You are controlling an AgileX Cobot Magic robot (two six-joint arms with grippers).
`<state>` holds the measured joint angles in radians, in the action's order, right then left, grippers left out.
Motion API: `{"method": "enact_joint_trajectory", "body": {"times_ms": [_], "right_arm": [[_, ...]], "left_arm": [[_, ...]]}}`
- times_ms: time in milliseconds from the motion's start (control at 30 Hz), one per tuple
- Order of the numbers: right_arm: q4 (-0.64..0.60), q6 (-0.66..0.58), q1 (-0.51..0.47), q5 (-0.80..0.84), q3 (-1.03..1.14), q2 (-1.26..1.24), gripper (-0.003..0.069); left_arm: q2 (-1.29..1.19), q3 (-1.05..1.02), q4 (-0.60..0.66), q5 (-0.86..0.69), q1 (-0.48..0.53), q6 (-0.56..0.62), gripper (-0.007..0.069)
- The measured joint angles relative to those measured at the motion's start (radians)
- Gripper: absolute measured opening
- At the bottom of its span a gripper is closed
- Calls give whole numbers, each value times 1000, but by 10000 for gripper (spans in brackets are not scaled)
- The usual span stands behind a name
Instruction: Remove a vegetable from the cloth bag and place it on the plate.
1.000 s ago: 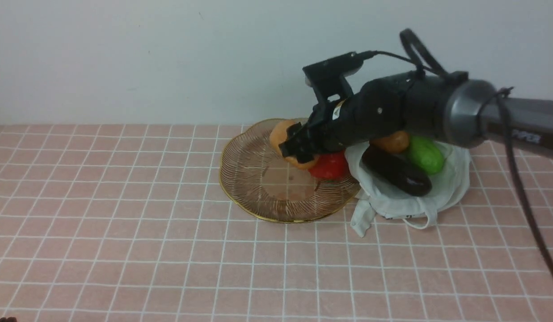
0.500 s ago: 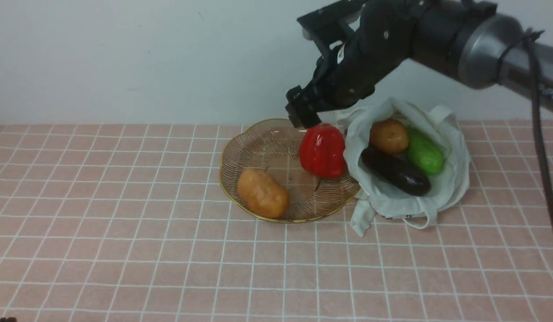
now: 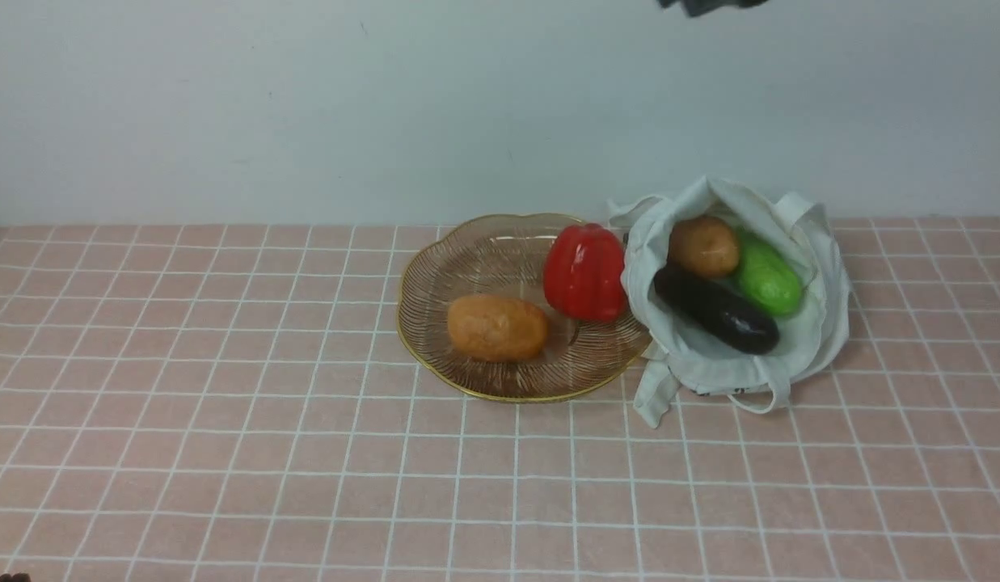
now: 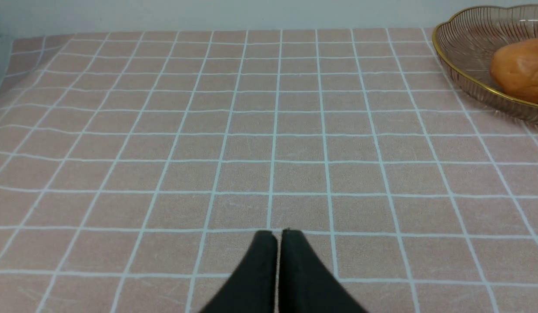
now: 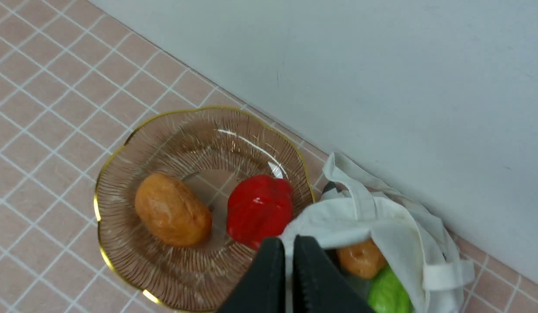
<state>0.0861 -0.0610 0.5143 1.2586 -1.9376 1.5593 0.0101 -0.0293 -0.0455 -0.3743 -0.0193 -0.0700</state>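
The oblong orange-tan potato [image 3: 497, 327] lies on the amber glass plate [image 3: 435, 267], left of a red bell pepper [image 3: 584, 272]. It also shows in the right wrist view [image 5: 172, 210] and the left wrist view [image 4: 519, 69]. The off-white cloth bag [image 3: 807, 347] lies open right of the plate, touching its rim. My right gripper [image 5: 288, 241] is shut and empty, high above the plate and bag; only a scrap of the arm shows at the front view's top edge. My left gripper [image 4: 277, 234] is shut and empty over bare table, far left of the plate [image 4: 464, 56].
The bag holds a rounder brown potato [image 3: 704, 246], a green cucumber [image 3: 766, 275] and a dark eggplant [image 3: 716, 309]. A loop handle [image 3: 657, 392] trails toward the front. A grey wall stands just behind plate and bag. The pink tiled table stretches left and forward.
My right gripper let go of the potato and rose up out of the front view, jaws closed. The potato dropped onto the plate and rolled toward its middle.
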Motion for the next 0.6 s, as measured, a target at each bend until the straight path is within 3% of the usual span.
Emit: {"method": "enact_joint_trajectory", "body": {"times_ms": [200, 367, 400, 500, 600], "right_arm": [[-10, 61, 0, -45, 438, -373, -15], [-66, 69, 0, -511, 1024, -631, -15], [-69, 69, 0, -531, 1047, -645, -15], [-86, 45, 0, -809, 1354, -718, -15], [-86, 22, 0, -931, 1457, -726, -15]], "left_arm": [[0, 0, 0, 0, 0, 0, -5], [0, 0, 0, 0, 0, 0, -5], [0, 0, 0, 0, 0, 0, -5], [0, 0, 0, 0, 0, 0, -5], [0, 0, 0, 0, 0, 0, -5]]}}
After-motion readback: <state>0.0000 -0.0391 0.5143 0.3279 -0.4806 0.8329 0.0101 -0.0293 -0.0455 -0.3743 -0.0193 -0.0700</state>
